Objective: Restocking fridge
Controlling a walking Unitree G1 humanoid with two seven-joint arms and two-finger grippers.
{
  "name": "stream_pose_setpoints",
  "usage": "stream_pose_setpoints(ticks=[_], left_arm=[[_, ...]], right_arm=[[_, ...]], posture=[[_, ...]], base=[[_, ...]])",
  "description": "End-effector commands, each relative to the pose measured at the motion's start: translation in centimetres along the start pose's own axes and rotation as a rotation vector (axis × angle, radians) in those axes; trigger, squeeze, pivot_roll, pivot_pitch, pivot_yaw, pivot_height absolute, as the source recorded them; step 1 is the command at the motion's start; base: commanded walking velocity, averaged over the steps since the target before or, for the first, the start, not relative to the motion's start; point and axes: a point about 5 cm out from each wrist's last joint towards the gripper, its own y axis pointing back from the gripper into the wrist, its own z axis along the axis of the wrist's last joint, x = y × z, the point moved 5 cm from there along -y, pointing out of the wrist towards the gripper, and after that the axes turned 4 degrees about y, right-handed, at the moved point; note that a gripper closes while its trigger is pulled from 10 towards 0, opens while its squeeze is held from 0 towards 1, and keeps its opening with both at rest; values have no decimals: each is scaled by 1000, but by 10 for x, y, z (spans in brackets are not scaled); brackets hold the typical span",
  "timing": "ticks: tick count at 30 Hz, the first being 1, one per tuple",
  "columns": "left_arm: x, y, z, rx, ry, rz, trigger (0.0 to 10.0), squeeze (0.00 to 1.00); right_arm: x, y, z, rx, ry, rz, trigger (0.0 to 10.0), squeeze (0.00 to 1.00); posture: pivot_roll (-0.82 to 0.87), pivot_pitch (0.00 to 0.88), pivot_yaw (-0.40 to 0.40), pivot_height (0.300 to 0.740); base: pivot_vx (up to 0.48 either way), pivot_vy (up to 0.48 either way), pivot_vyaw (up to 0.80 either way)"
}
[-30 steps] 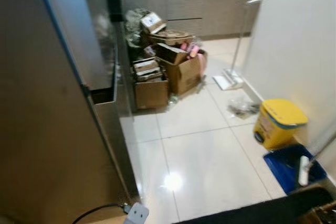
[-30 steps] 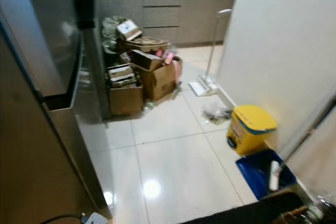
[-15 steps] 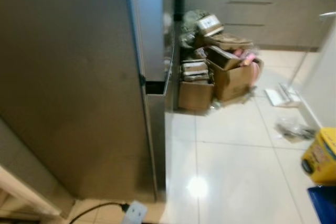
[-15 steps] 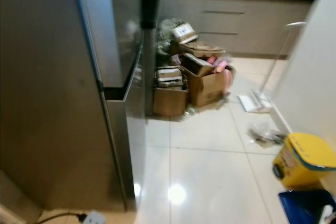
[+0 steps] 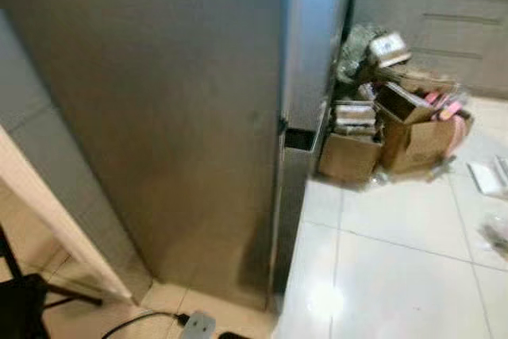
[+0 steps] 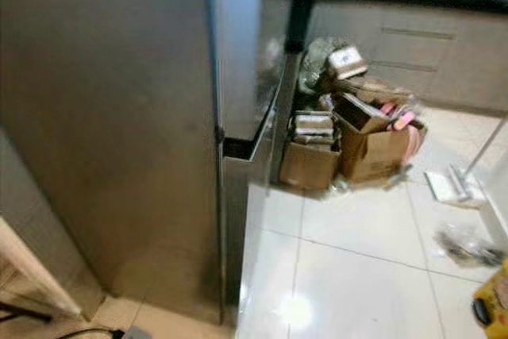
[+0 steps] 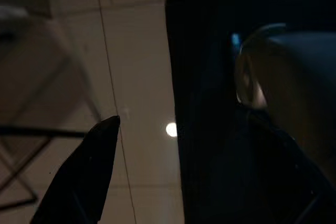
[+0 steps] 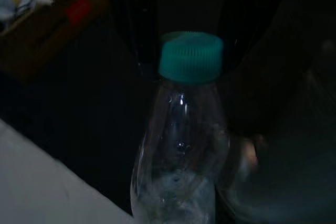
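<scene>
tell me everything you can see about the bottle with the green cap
The bottle is clear plastic, narrowing toward a ribbed teal-green screw cap, which is on. Small highlights glint on its shoulder. It fills the middle of the dim right wrist view, upright in that picture. Whether it holds liquid, and what grips or touches it, cannot be made out.

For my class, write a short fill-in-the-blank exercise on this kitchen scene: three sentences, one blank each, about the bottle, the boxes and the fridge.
1. The clear bottle in the right wrist view has a ______ screw cap.
2. The cardboard boxes stand piled on the tiled ______, beside the fridge.
3. The tall steel fridge has its doors ______.

Missing words: green; floor; closed
</scene>
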Motion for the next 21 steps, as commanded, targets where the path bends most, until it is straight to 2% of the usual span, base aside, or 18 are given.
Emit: stream_pose_setpoints(ticks=[1,8,13,21], left_arm=[[-20,0,-16,47,20,-56,10000,0],[-22,0,-16,52,27,-68,10000,0],[-23,0,-18,56,37,-76,10000,0],[-22,1,-18,57,36,-76,10000,0]], right_arm=[[-5,1,2,-7,1,-11,10000,0],[-3,1,3,-13,-57,-3,10000,0],[-8,1,4,2,-16,-35,10000,0],[-15,2,3,15,-14,-75,10000,0]], posture=[[6,0,-68,740],[6,0,-67,740],[9,0,-68,740],[8,0,-66,740]], base=[[0,0,775],[0,0,111],[0,-428,0],[0,-472,0]])
